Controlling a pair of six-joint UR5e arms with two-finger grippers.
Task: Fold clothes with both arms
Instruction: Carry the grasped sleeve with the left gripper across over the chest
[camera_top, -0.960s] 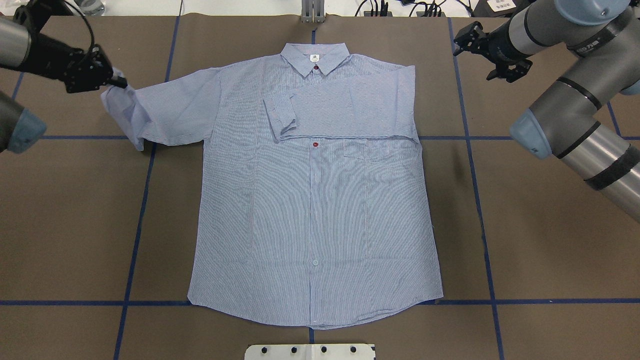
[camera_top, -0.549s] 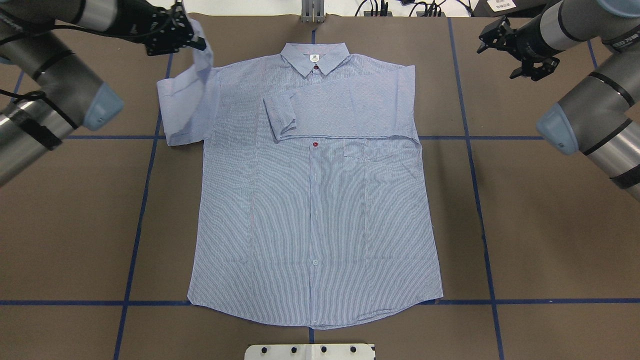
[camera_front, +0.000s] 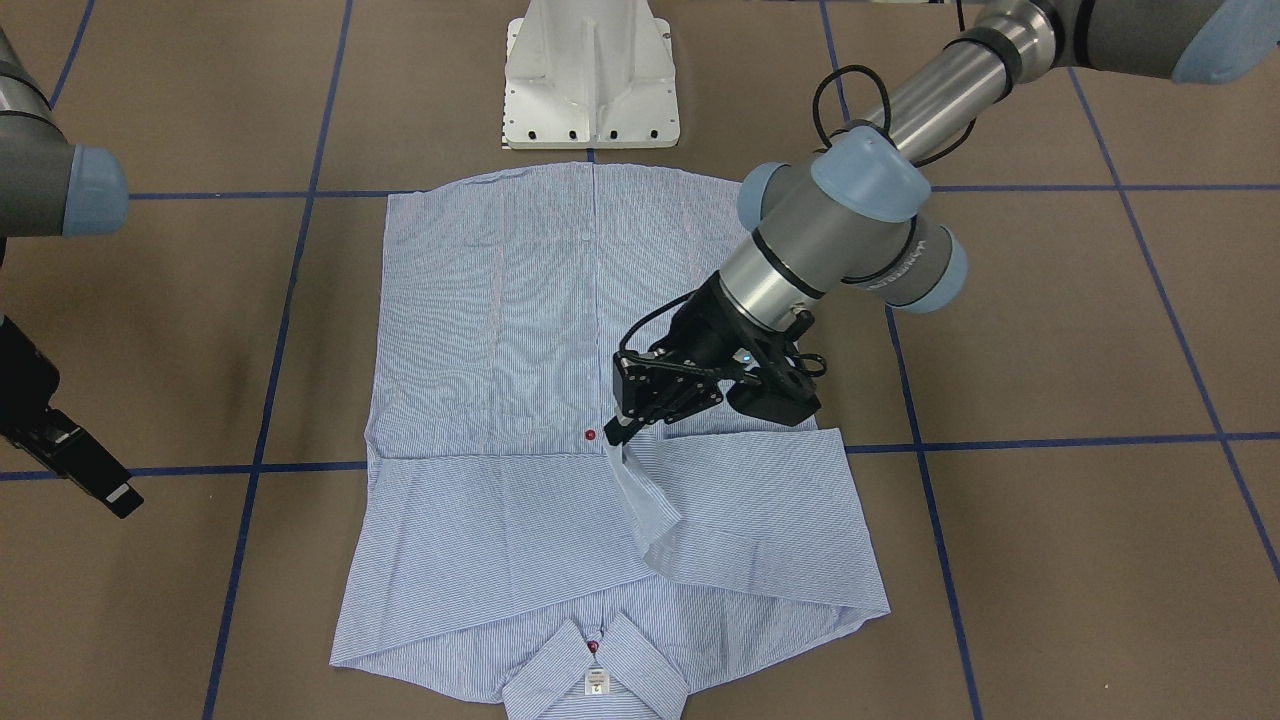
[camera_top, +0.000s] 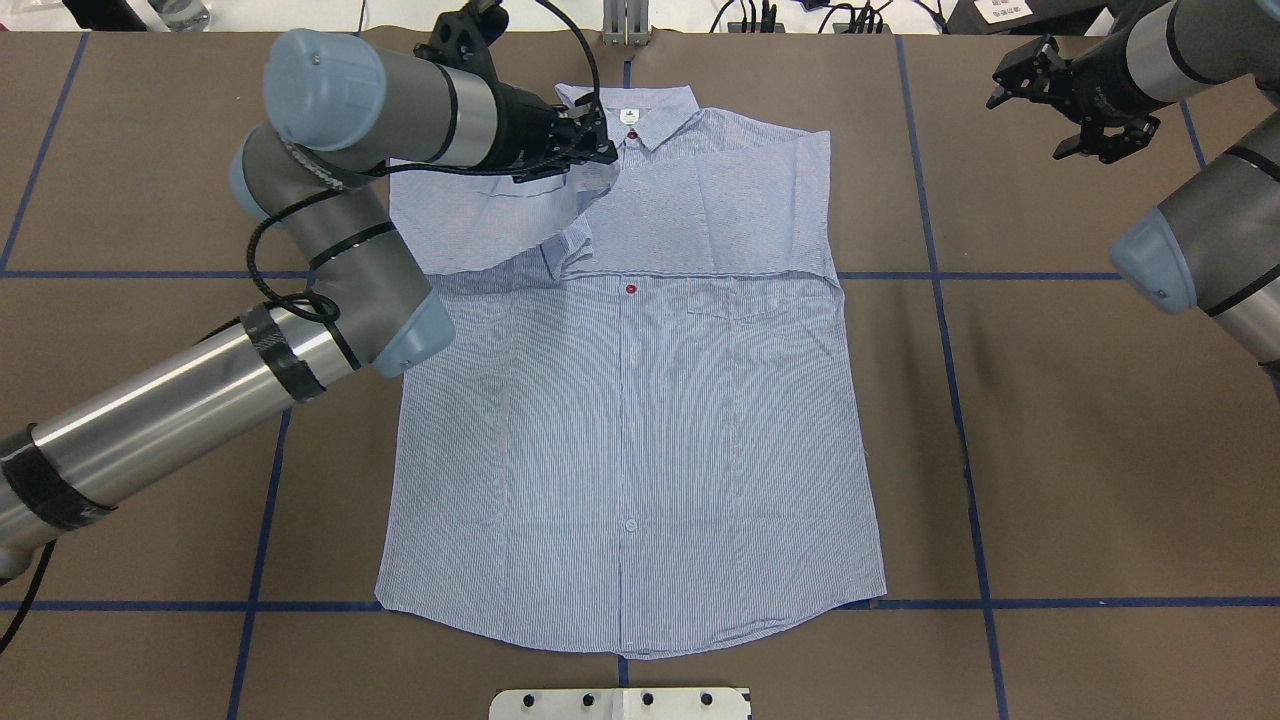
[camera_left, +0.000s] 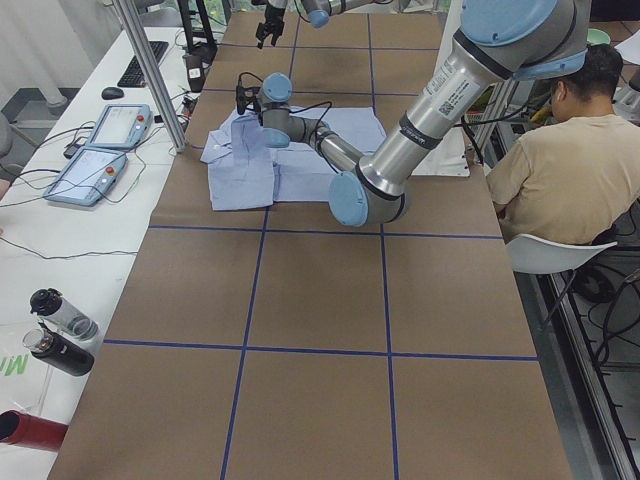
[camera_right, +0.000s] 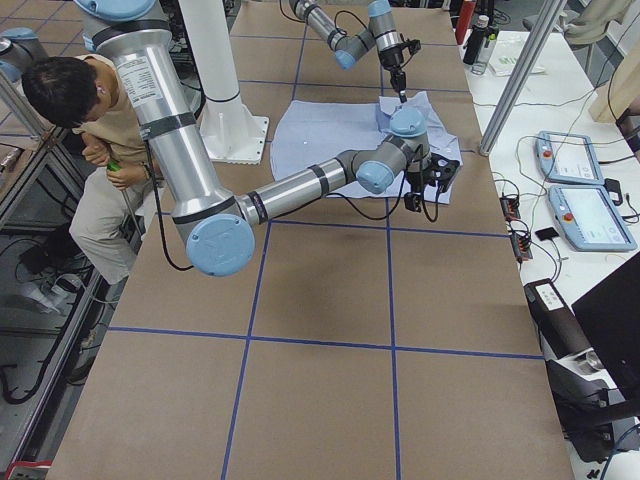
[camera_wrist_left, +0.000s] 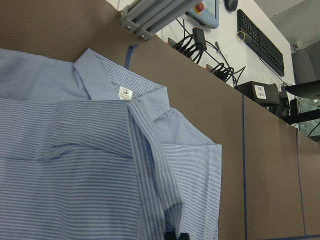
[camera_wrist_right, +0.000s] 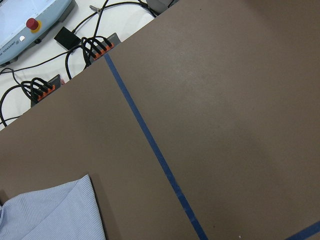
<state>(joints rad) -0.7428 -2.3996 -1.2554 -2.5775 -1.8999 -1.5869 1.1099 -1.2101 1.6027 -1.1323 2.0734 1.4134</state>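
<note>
– Left gripper (camera_front: 621, 431), item one. Closed on what?
– Clamped on the end of the left-side sleeve (camera_top: 480, 225), held over the chest just short of the collar (camera_top: 660, 112). Cloth hangs from its tips. Right gripper (camera_top: 1075, 100): jaws apart, nothing in them, above bare table (camera_top: 1100, 450), well apart from the shirt's shoulder.
– And the shirt (camera_top: 630, 430) itself?
– One, pinstriped, front up, buttoned, flat in the middle of the table. Collar at the edge far from the robot, hem (camera_top: 630, 645) toward its base. Right-side sleeve (camera_top: 700, 220) lies folded across the chest.
– Handling?
– Light, limp, thin cloth by the look. It sags from a single pinch, and I'd expect the laid sleeve to shift if brushed. Not fragile; the buttons are the only hard spots.
– Where to grip?
– Edges and corners: cuff, shoulder seam, hem corners. Pinch low to the table, one claw per side.
– Surroundings?
– Blue tape grid on the brown cover; white pedestal (camera_front: 590, 80); a seated person (camera_left: 555, 150) beside the table.
</note>
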